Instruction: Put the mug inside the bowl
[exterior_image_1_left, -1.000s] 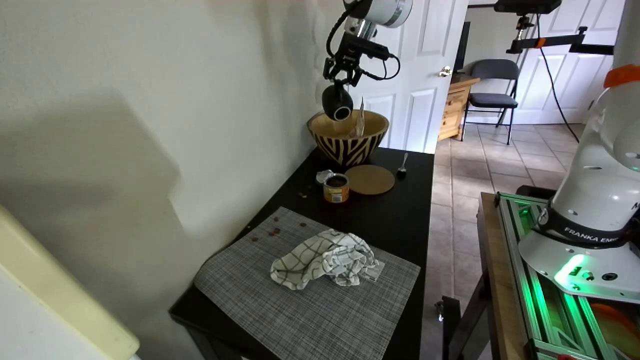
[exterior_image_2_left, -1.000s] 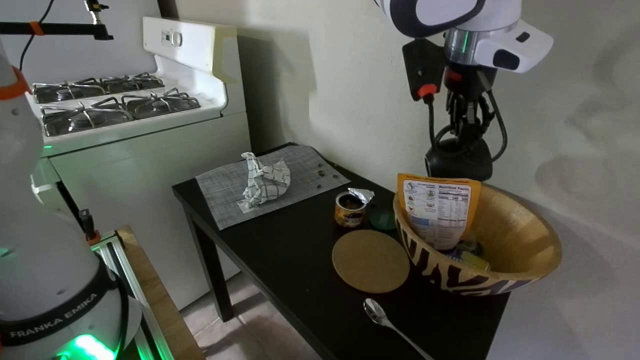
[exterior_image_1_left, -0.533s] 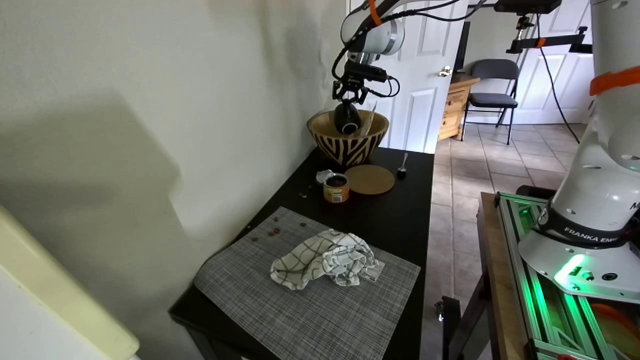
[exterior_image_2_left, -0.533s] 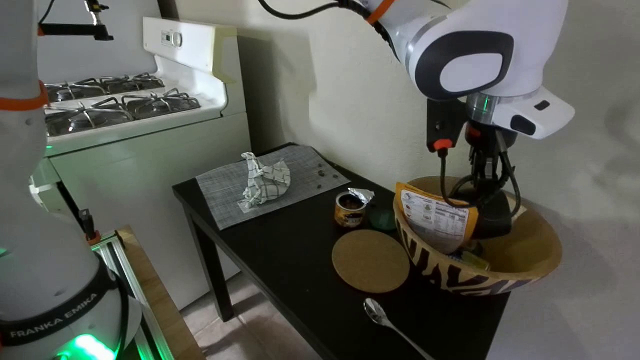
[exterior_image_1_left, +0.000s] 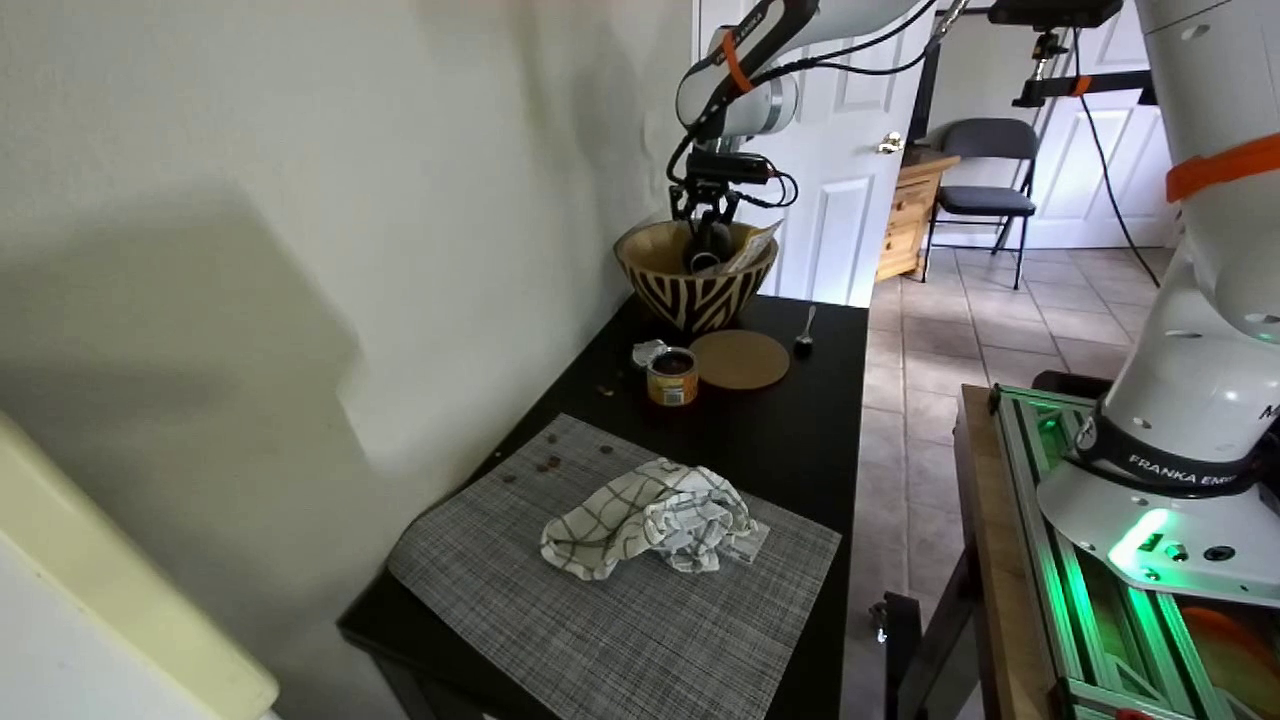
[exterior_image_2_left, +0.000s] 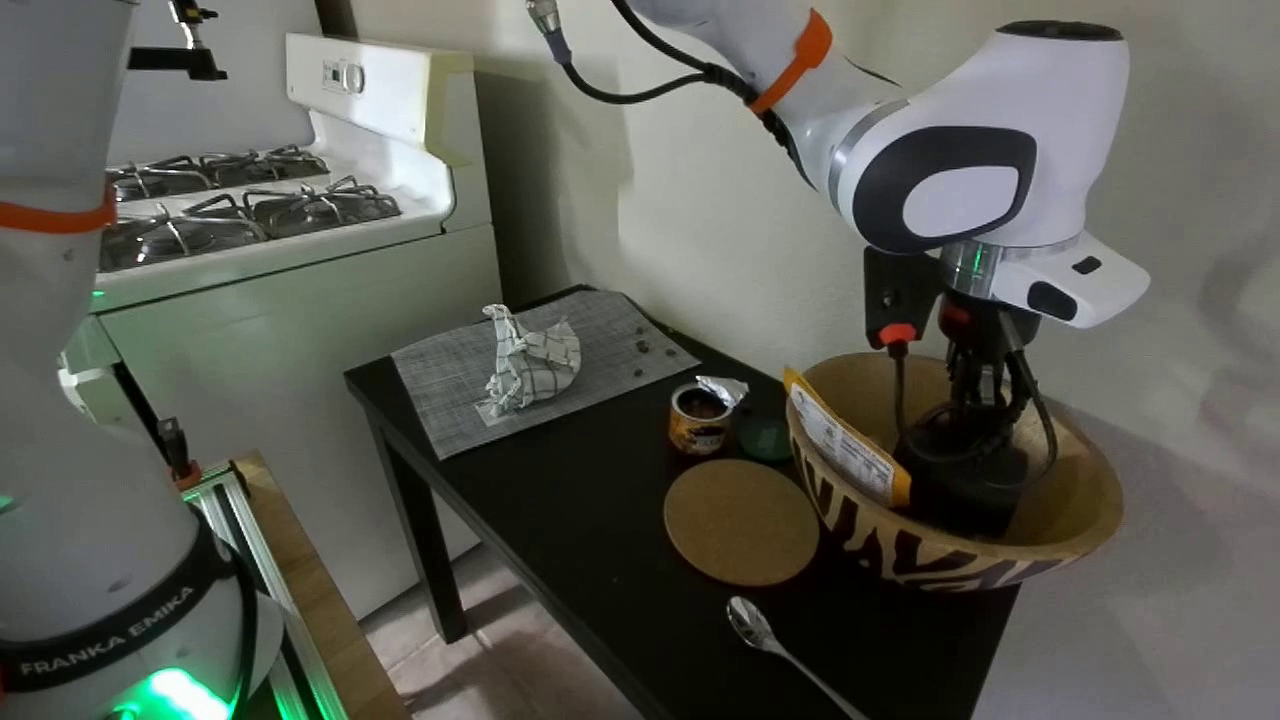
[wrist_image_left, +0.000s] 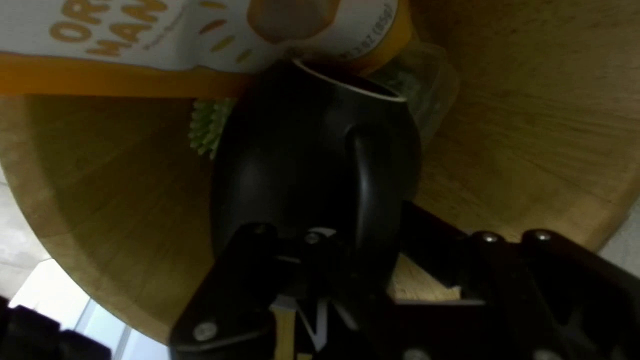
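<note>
My jaws are nearly closed, w/ the handle (wrist_image_left: 366, 172) of the dark mug (wrist_image_left: 285, 170) pinched between them, ctr. of wrist view. Mug is tilted inside the striped bowl (exterior_image_2_left: 1085, 500), right side of frame in an exterior view; just beside leans a pouch (exterior_image_2_left: 845, 445).

Site: a home kitchen, by its fittings. 1 white stove (exterior_image_2_left: 300, 330) with burner grates (exterior_image_2_left: 322, 212) and a control knob (exterior_image_2_left: 353, 78) stands near the black desk (exterior_image_2_left: 590, 515). On the desk: woven placemat (exterior_image_1_left: 640, 620), checked cloth (exterior_image_1_left: 650, 520), open tin (exterior_image_2_left: 700, 422), spoon (exterior_image_2_left: 779, 650). Further domestic signs, in an exterior view: white panelled door (exterior_image_1_left: 850, 220) with metal handle (exterior_image_1_left: 890, 143), tiled floor (exterior_image_1_left: 985, 340), wooden drawer unit (exterior_image_1_left: 903, 218), 1 grey folding chair (exterior_image_1_left: 987, 200).
</note>
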